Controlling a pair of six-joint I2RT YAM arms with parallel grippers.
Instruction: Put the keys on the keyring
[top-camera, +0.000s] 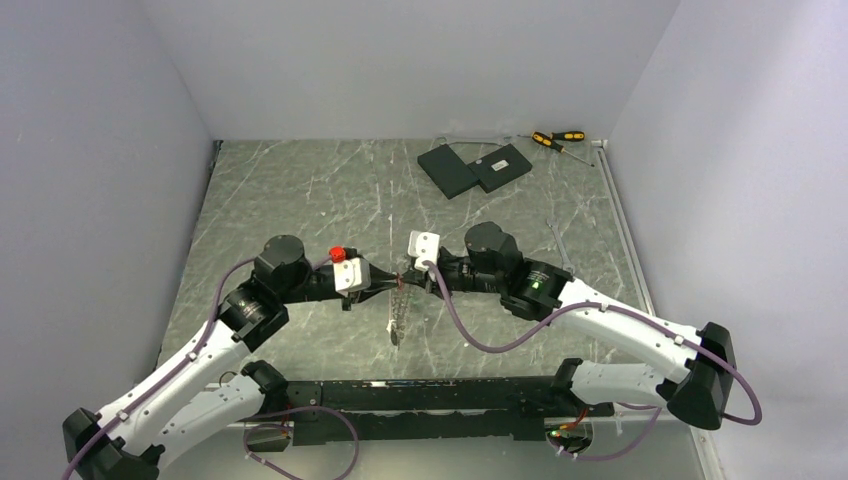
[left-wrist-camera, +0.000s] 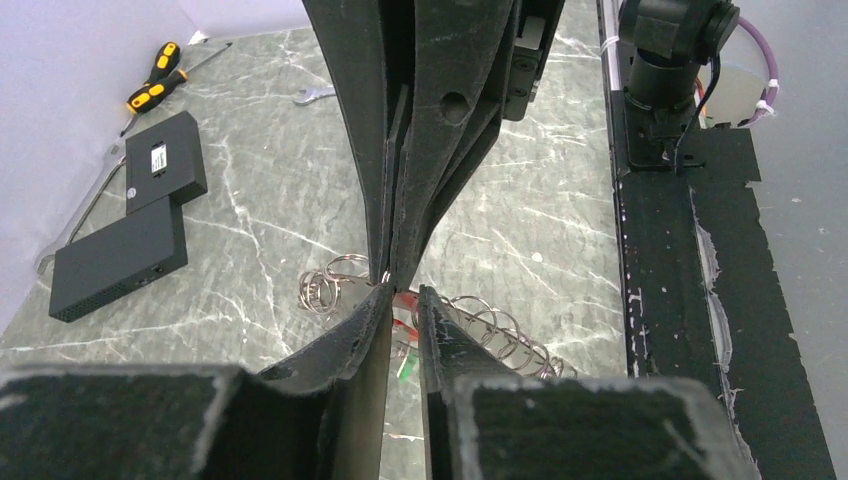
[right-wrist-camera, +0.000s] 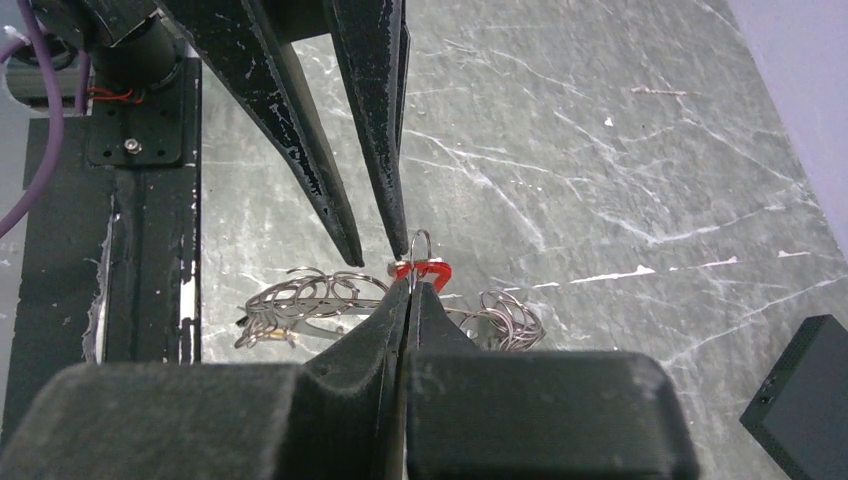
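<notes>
Both grippers meet tip to tip above the middle of the table. My right gripper (right-wrist-camera: 410, 285) is shut on a thin wire loop, with the red key (right-wrist-camera: 432, 270) right at its fingertips. My left gripper (left-wrist-camera: 403, 290) faces it with a narrow gap between its fingers, and the red key and a green key (left-wrist-camera: 406, 367) show through that gap. Nothing is clearly pinched in it. The keyring (right-wrist-camera: 300, 300), a grey metal bunch of wire loops, hangs under both grippers and spreads to either side (left-wrist-camera: 500, 335). The top view shows it as a thin grey cluster (top-camera: 398, 322).
Two flat black slabs (top-camera: 475, 168) lie at the back of the table, with two yellow-and-black screwdrivers (top-camera: 558, 138) by the back right corner. A small wrench (left-wrist-camera: 315, 95) lies near them. The black base rail (top-camera: 430, 395) runs along the near edge.
</notes>
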